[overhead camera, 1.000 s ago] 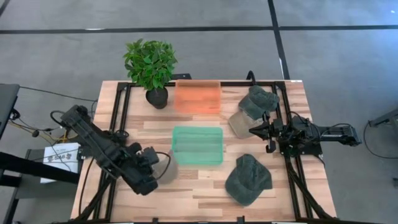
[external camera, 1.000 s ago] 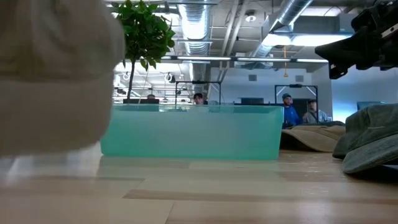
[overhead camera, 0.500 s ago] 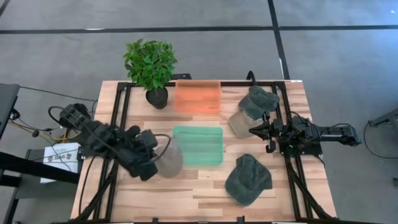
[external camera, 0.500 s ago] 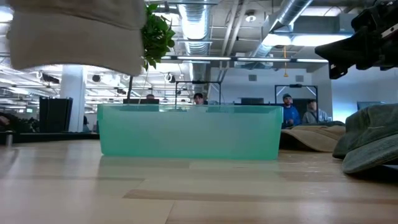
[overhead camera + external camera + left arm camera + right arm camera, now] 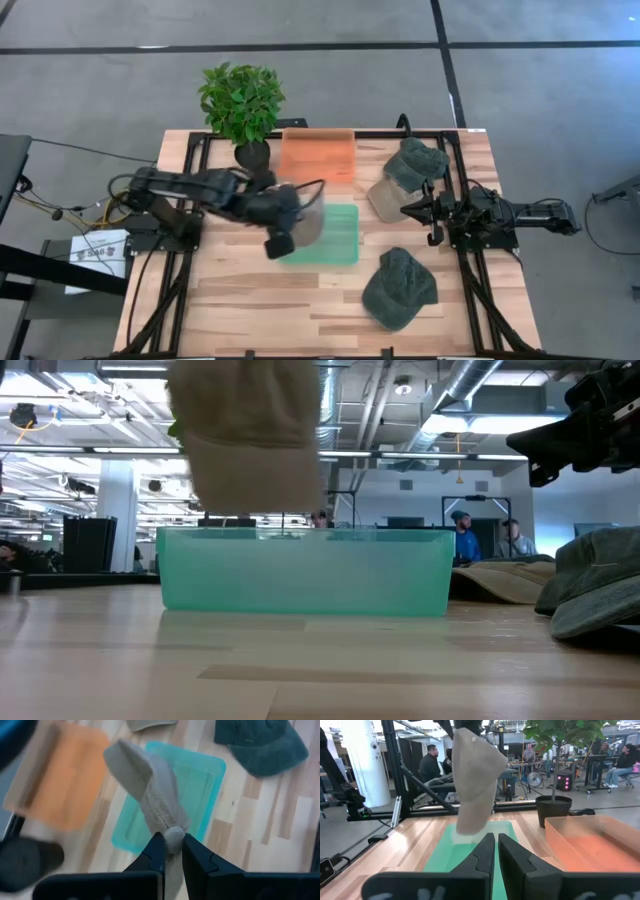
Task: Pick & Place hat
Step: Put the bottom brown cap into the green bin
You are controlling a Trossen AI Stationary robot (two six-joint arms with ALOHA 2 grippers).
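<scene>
My left gripper (image 5: pixel 294 229) is shut on a beige hat (image 5: pixel 309 221) above the left end of the green bin (image 5: pixel 335 240). In the low view the hat (image 5: pixel 250 440) hangs clear above the bin (image 5: pixel 305 572). The right wrist view shows the hat (image 5: pixel 472 780) from the other side. My right gripper (image 5: pixel 405 210) waits, shut, at the table's right, next to a green hat (image 5: pixel 417 160) that lies on another beige hat (image 5: pixel 383 198). One more green hat (image 5: pixel 400 290) lies flat on the near right of the table. My left gripper pinches a bunched fold of the beige hat (image 5: pixel 174 836) between its two fingers (image 5: pixel 156 851). The hat is lifted clear of the table. It hangs slack beyond the fingertips over the green bin (image 5: pixel 200 775).
An orange bin (image 5: pixel 318 155) stands at the far middle of the table, with a potted plant (image 5: pixel 243 105) to its left. Black frame rails run along both sides of the table. People sit in the room behind the table.
My left gripper has risen from the near left of the table and swung right and toward the far edge, to the green bin. It stays shut on the beige hat, which has gone from low by the table to hanging clear above the bin's left end.
</scene>
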